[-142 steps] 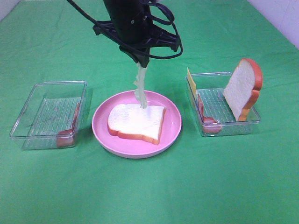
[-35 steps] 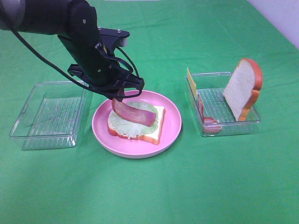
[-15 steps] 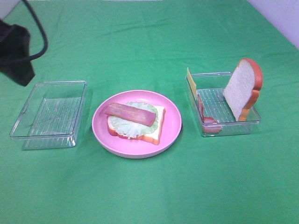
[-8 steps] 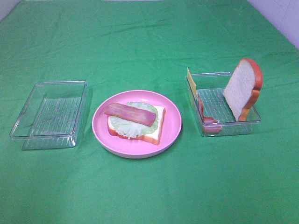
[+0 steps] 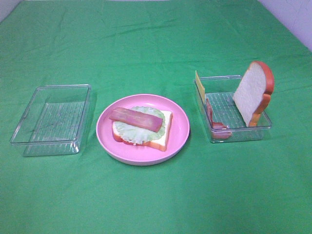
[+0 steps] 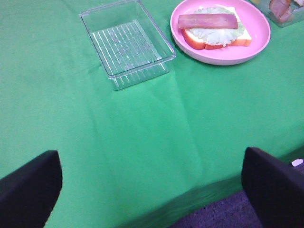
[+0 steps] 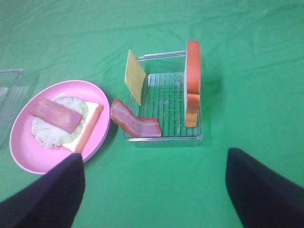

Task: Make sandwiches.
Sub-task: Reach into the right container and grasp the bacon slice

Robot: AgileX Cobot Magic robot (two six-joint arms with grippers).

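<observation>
High view: the unfinished sandwich (image 5: 141, 127), bacon (image 5: 135, 119) uppermost, lies on the pink plate (image 5: 181, 127) between an empty clear tray (image 5: 29, 131) and a second tray (image 5: 241, 134) holding an upright bread slice (image 5: 252, 92); no arm appears, whereas earlier the left arm stood at this view's left edge. Only the wrist views show the left gripper (image 6: 151, 185) and right gripper (image 7: 154, 190), fingers (image 6: 28, 190) spread wide above the green cloth (image 6: 71, 118), gripping nothing. The right wrist view shows the cheese slice (image 7: 134, 76) and spare bacon strip (image 7: 135, 124) in that tray more plainly.
</observation>
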